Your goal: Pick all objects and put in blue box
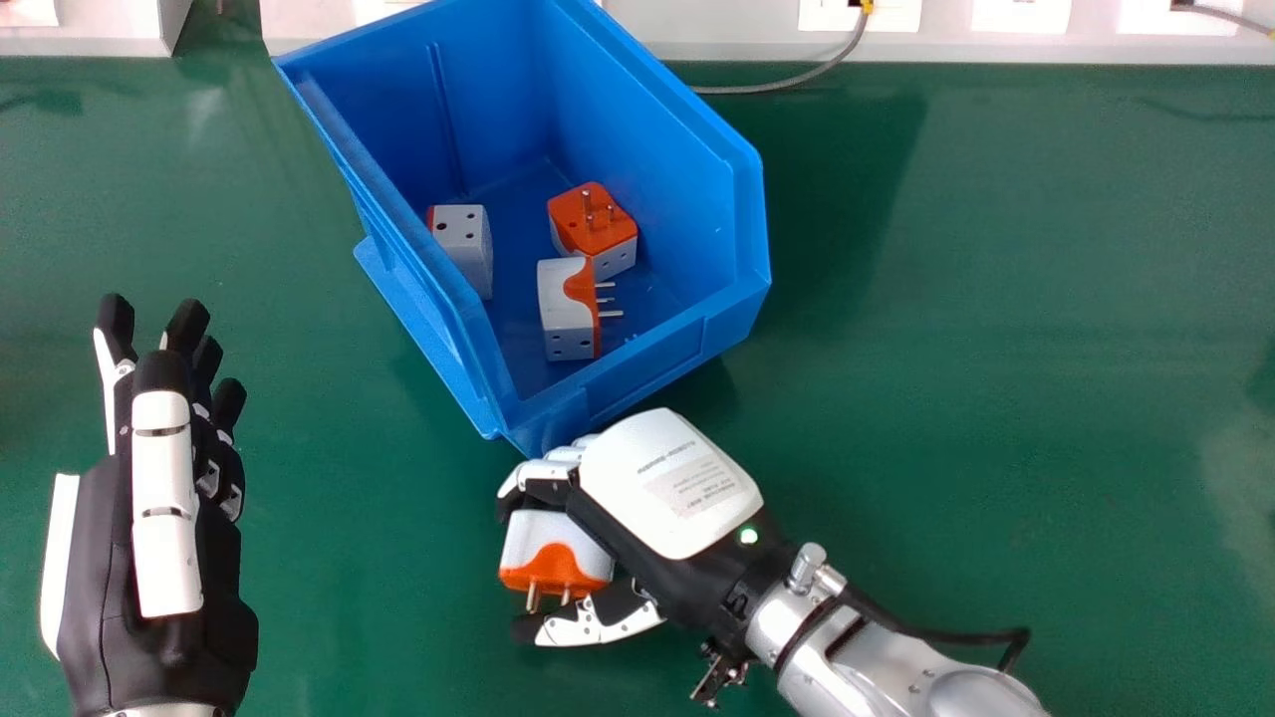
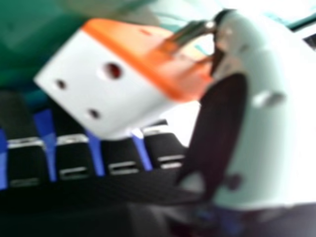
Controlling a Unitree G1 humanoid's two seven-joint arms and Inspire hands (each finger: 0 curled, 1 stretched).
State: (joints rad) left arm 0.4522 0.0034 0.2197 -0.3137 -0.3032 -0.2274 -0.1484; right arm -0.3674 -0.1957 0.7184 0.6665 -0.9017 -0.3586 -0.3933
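Although three plug adapters [image 1: 567, 314] lie in the blue box [image 1: 637, 110], one more adapter [image 1: 554, 566], pinched by the right hand [image 1: 669, 486] just outside it, seems the last left to deposit, the left hand [image 1: 167, 498] idle with fingers extended.

Under my right fingers [image 1: 538, 475] I have a green tabletop [image 1: 996, 329], and well beyond them white housings [image 1: 737, 50] line its far side, with a grey cable [image 1: 777, 88] curving onto the green ahead and rightward, a second cable [image 1: 1220, 17] farther right.
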